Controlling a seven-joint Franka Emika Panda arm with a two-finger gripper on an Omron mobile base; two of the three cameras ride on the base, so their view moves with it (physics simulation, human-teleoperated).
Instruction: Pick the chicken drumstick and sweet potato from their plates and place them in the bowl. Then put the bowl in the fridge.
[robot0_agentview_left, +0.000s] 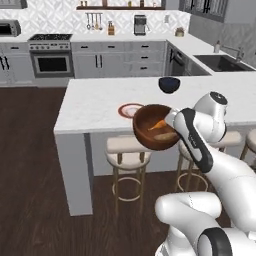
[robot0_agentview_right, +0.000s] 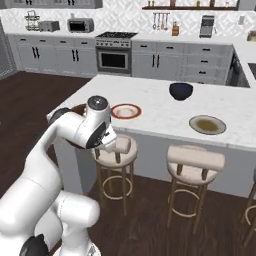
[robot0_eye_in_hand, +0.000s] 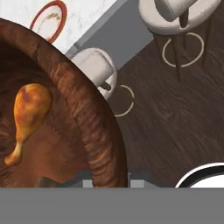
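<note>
Hand view: gripper (robot0_eye_in_hand: 111, 177) pinching bowl (robot0_eye_in_hand: 94, 127) rim, drumstick (robot0_eye_in_hand: 27, 116) inside. Bowl's tilted off counter (robot0_agentview_left: 95, 107) edge; contents may spill.

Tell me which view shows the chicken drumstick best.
The hand view: the chicken drumstick lies large and unobstructed inside the bowl. The left base view gives a small orange sliver; in the right base view the arm blocks it.

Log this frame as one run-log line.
phase: carrying bowl off counter | gripper: shut on bowl rim | drumstick: in bowl | plates: emptied, on counter
</note>
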